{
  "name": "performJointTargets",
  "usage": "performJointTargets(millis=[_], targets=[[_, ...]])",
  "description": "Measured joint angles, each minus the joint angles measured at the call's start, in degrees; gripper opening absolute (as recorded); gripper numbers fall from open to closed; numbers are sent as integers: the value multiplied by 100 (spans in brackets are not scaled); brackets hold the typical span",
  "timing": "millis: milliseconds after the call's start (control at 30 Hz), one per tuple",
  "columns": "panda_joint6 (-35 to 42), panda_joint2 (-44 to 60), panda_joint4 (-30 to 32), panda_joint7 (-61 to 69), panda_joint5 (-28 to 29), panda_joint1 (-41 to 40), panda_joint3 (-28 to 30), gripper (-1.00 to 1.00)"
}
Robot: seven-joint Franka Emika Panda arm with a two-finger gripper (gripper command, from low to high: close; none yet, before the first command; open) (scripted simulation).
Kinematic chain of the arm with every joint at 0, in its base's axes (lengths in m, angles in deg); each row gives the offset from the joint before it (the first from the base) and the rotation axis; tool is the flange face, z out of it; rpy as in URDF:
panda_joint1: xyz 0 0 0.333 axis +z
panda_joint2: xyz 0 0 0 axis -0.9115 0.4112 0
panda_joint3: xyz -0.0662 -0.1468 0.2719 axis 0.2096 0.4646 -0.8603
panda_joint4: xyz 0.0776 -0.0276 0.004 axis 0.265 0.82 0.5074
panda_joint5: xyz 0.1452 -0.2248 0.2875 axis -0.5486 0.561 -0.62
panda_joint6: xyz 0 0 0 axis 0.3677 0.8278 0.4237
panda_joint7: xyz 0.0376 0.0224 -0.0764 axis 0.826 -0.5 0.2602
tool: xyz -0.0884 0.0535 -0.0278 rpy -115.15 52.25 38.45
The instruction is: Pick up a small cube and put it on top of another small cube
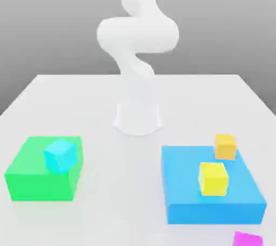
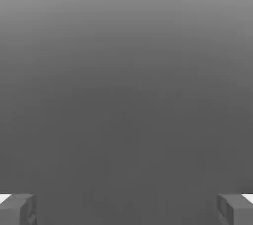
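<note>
Magenta cube [image 1: 247, 238]: nearest the exterior camera, on the bench at the frame's lower edge toward that view's right, partly cut off, just in front of the blue block; this is the piece to lift.
Bench [image 1: 108, 223]: pale, carries everything.
Arm [image 1: 137, 34]: white, rises from its base at the bench's middle and folds upward out of frame.
Blue block [image 1: 210, 210]: large and flat, on the exterior view's right, bearing a yellow cube [image 1: 213, 178] and an orange cube [image 1: 225, 146].
Green block [image 1: 32, 177]: on the exterior view's left, bearing the cyan cube [image 1: 59, 155], the stacking target.
Key relation: pink cube and cyan cube sit well apart, on opposite sides of the base, so pickup likely means reaching toward the camera-side right corner.
Tool [image 2: 126, 209]: released, fingertips [image 2: 17, 209] spread wide with nothing between them.
View difference: hand view gives the spread fingers against plain grey; exterior view gives the cube layout.
</note>
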Motion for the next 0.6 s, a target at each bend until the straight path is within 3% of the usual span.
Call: performJointTargets(millis=[333,600], targets=[[-286,2106,-286,-1607,919,-528,-1126,0],[-498,3781,-513,-2917,1711,-500,-1593,0]])
